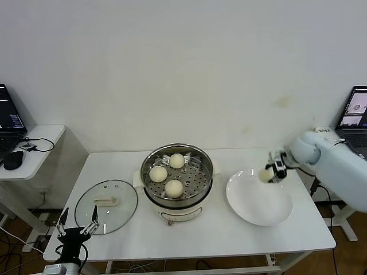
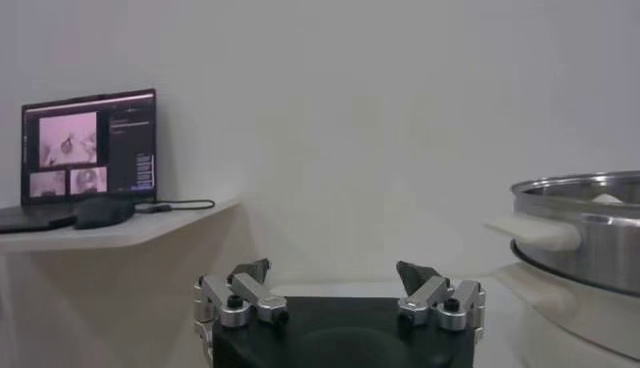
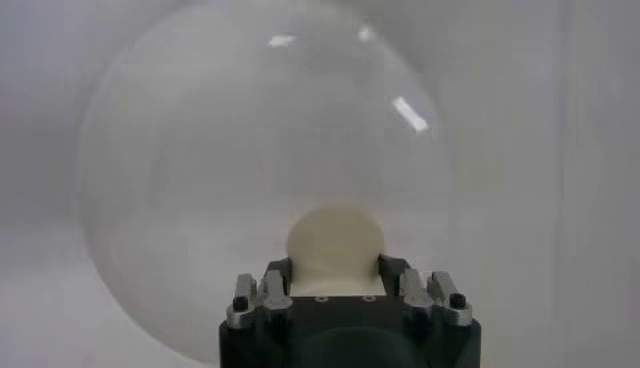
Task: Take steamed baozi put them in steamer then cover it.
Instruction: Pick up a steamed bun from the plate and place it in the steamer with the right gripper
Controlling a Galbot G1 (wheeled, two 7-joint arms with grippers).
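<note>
Over the white table (image 1: 218, 235), right claw (image 3: 335, 285) apparently clamps a baozi (image 3: 334, 240).

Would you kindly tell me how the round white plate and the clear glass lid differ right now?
The round white plate is opaque and plain; the clear glass lid is see-through, with a cream handle at its centre. The plate lies right of the steel steamer, below the right gripper shut on an off-white bun; the lid lies left. Both are round, flat on the white table.

Four baozi (image 1: 177, 161) (image 1: 158, 173) (image 1: 174, 187) (image 1: 265, 175), one steamer (image 1: 202, 163), one cover (image 1: 106, 207), one plate (image 1: 258, 206), seemingly two laptops (image 1: 8, 117) (image 1: 356, 114).
</note>
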